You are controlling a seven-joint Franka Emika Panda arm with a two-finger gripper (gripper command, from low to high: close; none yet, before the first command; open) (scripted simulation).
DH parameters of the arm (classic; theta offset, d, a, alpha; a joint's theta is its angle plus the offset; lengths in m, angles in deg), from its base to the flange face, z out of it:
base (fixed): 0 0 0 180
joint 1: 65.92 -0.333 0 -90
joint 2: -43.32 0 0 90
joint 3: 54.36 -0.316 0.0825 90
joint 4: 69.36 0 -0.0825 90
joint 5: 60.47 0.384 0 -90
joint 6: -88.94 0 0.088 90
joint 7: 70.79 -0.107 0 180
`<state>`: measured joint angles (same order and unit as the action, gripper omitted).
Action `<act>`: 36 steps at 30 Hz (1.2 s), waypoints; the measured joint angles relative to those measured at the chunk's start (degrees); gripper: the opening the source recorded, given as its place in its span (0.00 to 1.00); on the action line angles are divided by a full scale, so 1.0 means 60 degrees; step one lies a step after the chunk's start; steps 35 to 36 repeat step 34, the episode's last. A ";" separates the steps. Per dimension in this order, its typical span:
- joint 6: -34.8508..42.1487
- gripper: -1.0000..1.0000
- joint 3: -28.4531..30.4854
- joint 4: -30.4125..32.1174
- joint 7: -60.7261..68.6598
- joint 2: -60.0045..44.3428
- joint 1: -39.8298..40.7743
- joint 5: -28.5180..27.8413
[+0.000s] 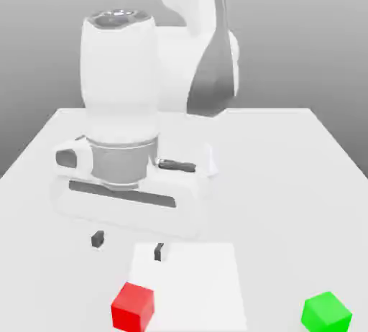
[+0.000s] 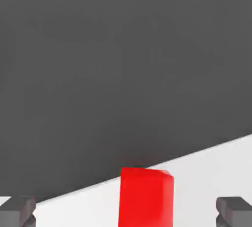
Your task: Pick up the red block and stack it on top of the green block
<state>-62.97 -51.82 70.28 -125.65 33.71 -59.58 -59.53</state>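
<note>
The jaws of the gripper point(image 1: 128, 246) are released, standing wide apart with nothing between them in the exterior view, their dark, blocky tips either side of a clear gap. Taking the red block point(image 1: 133, 307) as landmark, the gripper hangs above and behind it, under a smooth, rounded white arm point(image 1: 122, 79) with a grey collar. The red block is a plain, glossy-looking cube, sitting upright at the front of the pale, flat table point(image 1: 287, 215), near the exterior view's bottom edge. A white square patch point(image 1: 190, 280) lies just beside it. The green block point(image 1: 326, 314), likewise cube-shaped, sits well apart from it, toward the exterior view's right.
</note>
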 joint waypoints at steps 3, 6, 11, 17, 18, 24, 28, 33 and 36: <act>-0.0635 0.50 -0.0004 -0.0016 -0.0005 -0.1039 0.0055 0.0119; -0.1470 0.00 -0.0090 -0.0158 0.0063 -0.2065 0.0130 0.0221; -0.1474 0.00 -0.0094 -0.0158 0.0055 -0.2065 0.0134 0.0213; -0.0574 0.00 -0.0034 0.0012 -0.0028 -0.1002 0.0098 0.0100; -0.0319 0.00 -0.0082 0.0015 -0.0032 -0.0747 0.0018 0.0047; 0.0505 0.00 -0.1428 -0.0694 0.0240 -0.0685 -0.1405 -0.0546; 0.0807 0.00 -0.2254 -0.1184 0.0395 -0.0890 -0.2398 -0.0967; -0.0008 1.00 -0.2267 -0.1613 0.0160 -0.2172 -0.3183 -0.1648; -0.0008 1.00 -0.2267 -0.1613 0.0160 -0.2172 -0.3183 -0.1648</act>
